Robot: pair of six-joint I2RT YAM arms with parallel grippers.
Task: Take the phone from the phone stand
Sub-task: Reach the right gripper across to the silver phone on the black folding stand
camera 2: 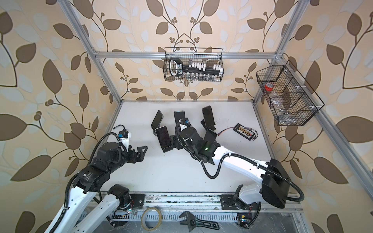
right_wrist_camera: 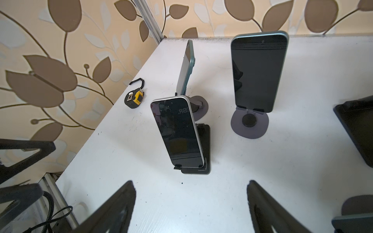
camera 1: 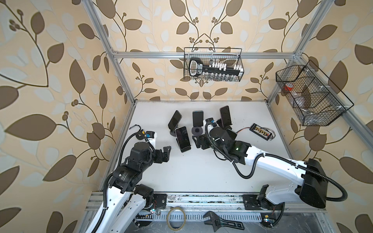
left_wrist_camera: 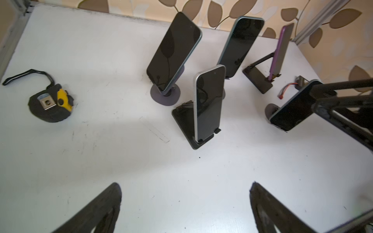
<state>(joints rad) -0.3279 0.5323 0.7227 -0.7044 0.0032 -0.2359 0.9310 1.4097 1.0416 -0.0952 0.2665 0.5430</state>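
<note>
Several dark-screened phones lean on stands on the white table [camera 1: 201,173]. Nearest the grippers is a silver-edged phone [camera 1: 182,139] [right_wrist_camera: 177,133] [left_wrist_camera: 210,102], upright on a black folding phone stand [right_wrist_camera: 201,153] [left_wrist_camera: 183,123]. My right gripper [camera 1: 195,142] [right_wrist_camera: 190,187] is open just right of it, jaws pointing at its screen with only bare table between them. My left gripper [camera 1: 168,153] [left_wrist_camera: 185,189] is wide open and empty, left of this phone and short of it. Another phone [left_wrist_camera: 292,111] on a round grey base sits close behind the right gripper's fingers [left_wrist_camera: 343,113].
More phones on stands stand behind: [camera 1: 174,120], [camera 1: 197,118], [camera 1: 225,116]. A black-and-yellow tape measure [left_wrist_camera: 51,102] [right_wrist_camera: 134,98] lies by the left edge. A small circuit board with wires [camera 1: 260,131] lies at the right. Two wire baskets [camera 1: 214,64] [camera 1: 308,94] hang on the frame.
</note>
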